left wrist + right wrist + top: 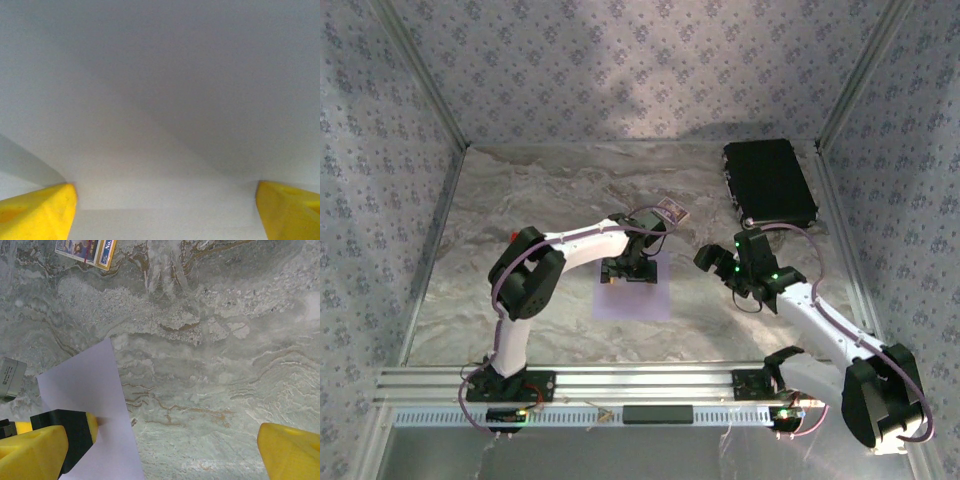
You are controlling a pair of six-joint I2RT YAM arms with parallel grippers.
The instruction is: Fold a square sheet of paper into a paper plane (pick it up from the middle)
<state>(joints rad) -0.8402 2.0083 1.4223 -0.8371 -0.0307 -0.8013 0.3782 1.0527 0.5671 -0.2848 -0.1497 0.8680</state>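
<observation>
The square sheet of paper (633,300) (165,100) (90,390) lies flat on the marble table, pale lilac, just in front of the left arm's wrist. My left gripper (630,270) (167,212) stands open right over the sheet's far part. Its yellow fingertips (40,210) are spread wide and close to the paper, with nothing pinched between them. In the right wrist view a black-and-yellow finger (75,432) of the left gripper rests at the sheet. My right gripper (718,262) (165,455) hangs open above bare table to the right of the sheet, holding nothing.
A small patterned card (672,211) (85,250) lies behind the sheet. A black case (770,183) sits at the back right. A small red block (513,236) is by the left arm's elbow. Patterned walls enclose the table, with a metal rail (620,382) along the near edge.
</observation>
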